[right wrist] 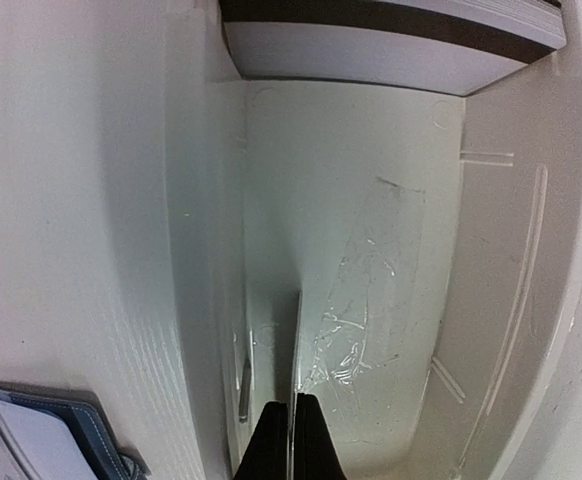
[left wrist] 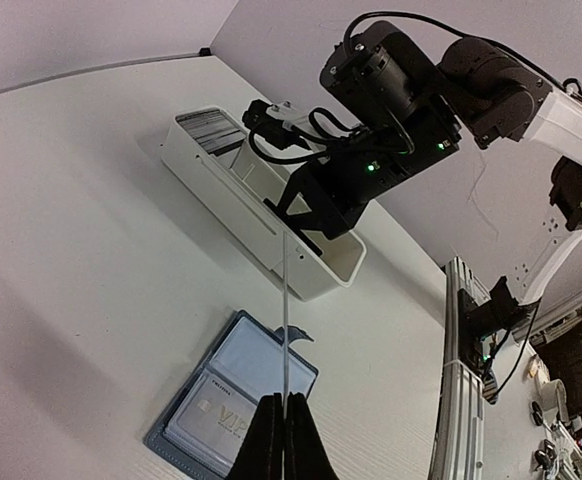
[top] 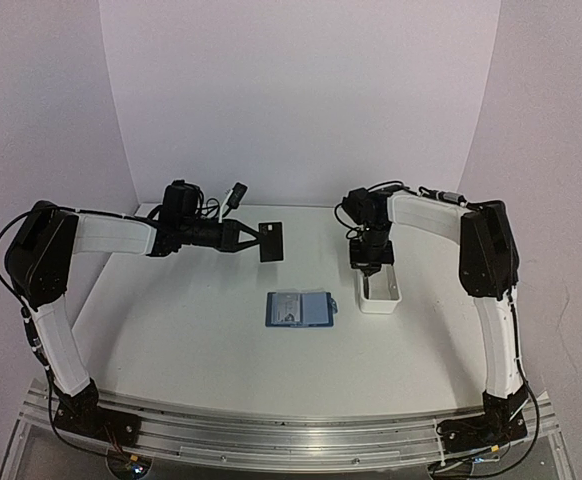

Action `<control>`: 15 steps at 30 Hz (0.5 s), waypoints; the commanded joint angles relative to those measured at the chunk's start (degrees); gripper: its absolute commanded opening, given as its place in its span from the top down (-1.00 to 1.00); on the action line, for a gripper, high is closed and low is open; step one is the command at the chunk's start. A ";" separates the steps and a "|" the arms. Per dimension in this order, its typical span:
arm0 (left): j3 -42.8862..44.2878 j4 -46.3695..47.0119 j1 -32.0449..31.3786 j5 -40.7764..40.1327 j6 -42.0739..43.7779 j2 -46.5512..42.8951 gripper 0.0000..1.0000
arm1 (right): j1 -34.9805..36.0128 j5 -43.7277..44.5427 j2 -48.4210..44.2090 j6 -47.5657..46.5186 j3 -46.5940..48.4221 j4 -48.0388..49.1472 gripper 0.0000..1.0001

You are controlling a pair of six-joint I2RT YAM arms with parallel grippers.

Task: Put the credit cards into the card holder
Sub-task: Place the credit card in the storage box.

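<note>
The card holder point(top: 298, 309) lies open on the table, blue slots up, with a pale card point(top: 289, 306) in its left side; in the left wrist view the card holder point(left wrist: 261, 365) shows that pale "VIP" card point(left wrist: 203, 425). My left gripper point(top: 254, 238) is shut on a dark credit card point(top: 272, 241) and holds it in the air, behind and left of the holder. In the left wrist view the left gripper point(left wrist: 283, 398) grips this card edge-on point(left wrist: 285, 300). My right gripper point(top: 369, 264) is down in the white tray, and in its wrist view the right gripper point(right wrist: 294, 398) is shut on a thin pale card seen edge-on point(right wrist: 296, 340).
The long white tray point(top: 379, 303) stands right of the holder, also in the right wrist view; in the left wrist view point(left wrist: 221, 205) it stands beyond the holder. A stack of cards point(right wrist: 391, 30) lies at its far end. White walls close in the back and sides.
</note>
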 commanded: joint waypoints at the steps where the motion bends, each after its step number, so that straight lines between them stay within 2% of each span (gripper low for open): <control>1: -0.24 0.35 -0.08 -0.19 1.29 -2.84 1.00 | 0.62 -1.21 1.81 1.21 2.17 -1.30 0.85; 4: -0.12 0.29 -0.07 -0.26 1.63 -2.75 1.00 | 0.64 -2.20 1.69 1.35 2.12 -1.32 0.58; 15: -0.29 0.07 -0.08 -0.21 2.02 -2.64 1.00 | 0.63 -2.28 -0.93 1.04 5.30 -2.25 0.53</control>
